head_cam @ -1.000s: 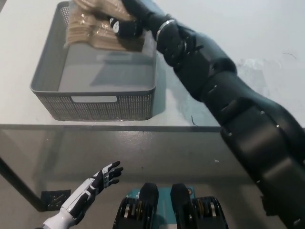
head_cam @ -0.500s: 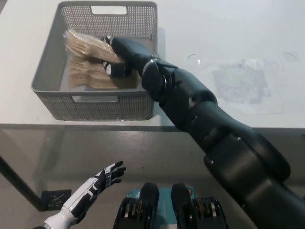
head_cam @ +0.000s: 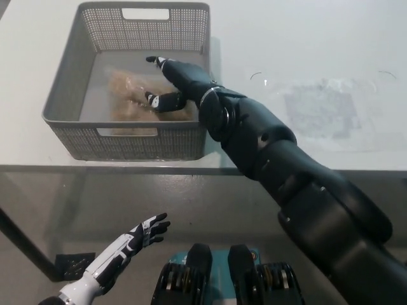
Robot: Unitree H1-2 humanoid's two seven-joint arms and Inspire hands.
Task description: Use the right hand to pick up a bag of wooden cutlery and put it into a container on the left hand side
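Black right hand (head_cam: 180, 79) reaches in from the lower right, over the near right side of a grey mesh container (head_cam: 146, 141) that stands on the left part of a white table (head_cam: 305, 38). Its fingers are spread wide and hold nothing. Half a second earlier they were closed around the bag of wooden cutlery (head_cam: 129, 98), which was then held in the container. The bag now lies on the container's floor, just beside the open fingers. It shows as a pale tan, slightly blurred shape, so it may not have settled yet, and whether the thumb still touches it cannot be told. The release looks done and the bag is inside the container, so the task appears nearly complete. What seems left is to draw the arm back out without catching the bag or the container wall. White left hand (head_cam: 140, 236) rests low at the picture's lower left, below the table edge, fingers apart and empty
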